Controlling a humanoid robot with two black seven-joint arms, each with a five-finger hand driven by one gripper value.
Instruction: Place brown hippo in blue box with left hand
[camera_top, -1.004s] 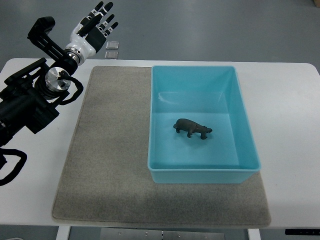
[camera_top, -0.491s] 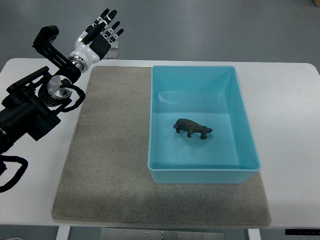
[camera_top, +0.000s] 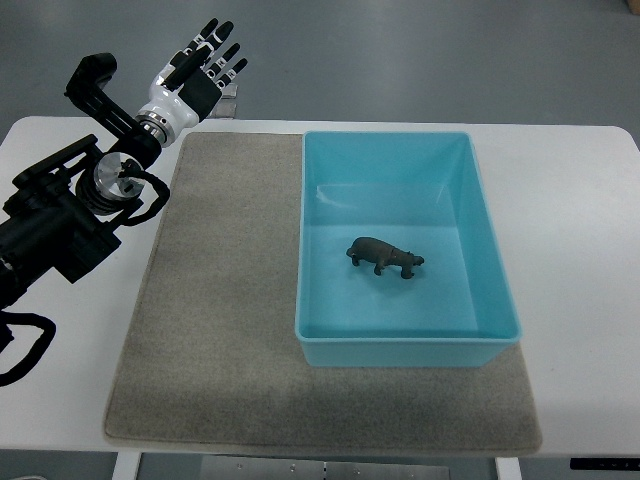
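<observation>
The brown hippo (camera_top: 385, 256) is seen standing on its feet inside the blue box (camera_top: 480, 225), a little below the middle of the floor, its head pointing toward the right wall and nothing touching it. The box is sitting on the right part of the grey mat (camera_top: 220, 330), its left wall running down the mat's middle and its far wall close to the mat's back edge. The mat is spread over the white bench (camera_top: 580, 250), which is showing bare on both sides. The left hand (camera_top: 195, 72) is being held up at the far left corner, beyond the mat's back edge and well apart from the box; its fingers (camera_top: 222, 55) are stretched out wide and fanned, and nothing is being gripped. The black arm (camera_top: 60, 215) behind it is coming in from the left edge across the bare bench. Something small and pale is partly hidden behind the hand; what it is cannot be told.
</observation>
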